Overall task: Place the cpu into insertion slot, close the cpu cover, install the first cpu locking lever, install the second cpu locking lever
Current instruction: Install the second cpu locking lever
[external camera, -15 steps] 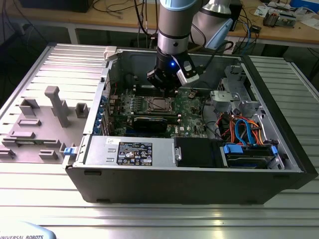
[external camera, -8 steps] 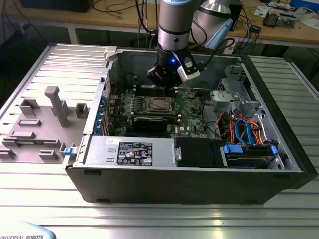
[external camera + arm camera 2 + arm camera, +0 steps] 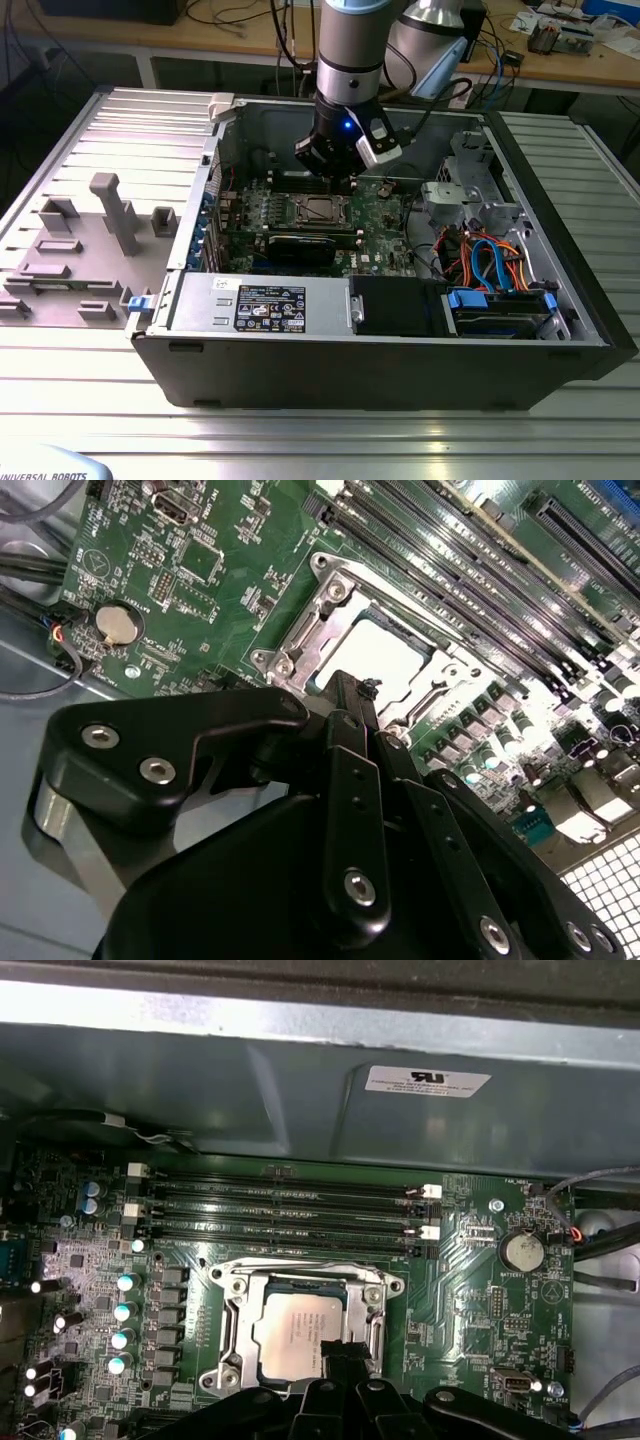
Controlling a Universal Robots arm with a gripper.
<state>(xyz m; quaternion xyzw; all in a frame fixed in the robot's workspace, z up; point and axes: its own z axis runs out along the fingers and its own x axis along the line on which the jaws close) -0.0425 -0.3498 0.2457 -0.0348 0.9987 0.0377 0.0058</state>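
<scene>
The cpu (image 3: 290,1328) lies flat in the insertion slot (image 3: 228,1372) on the green motherboard, its silver top showing through the window of the cpu cover (image 3: 240,1310). The cover rests down around the chip. In the second wrist view the cpu (image 3: 378,652) and the cover (image 3: 318,615) sit just beyond my fingertips. My gripper (image 3: 352,692) hangs right over the socket's edge with its black fingers (image 3: 340,780) pressed together and nothing between them. The exterior view has the gripper (image 3: 343,183) low inside the open computer case, just above the cpu (image 3: 318,209).
Long memory slots (image 3: 290,1210) run beside the socket, toward the case wall (image 3: 300,1090). A coin battery (image 3: 520,1250) sits on the board. A black graphics card (image 3: 300,246), power supply (image 3: 262,300) and coloured cables (image 3: 490,265) fill the case. A grey fixture plate (image 3: 80,240) lies at the exterior view's left.
</scene>
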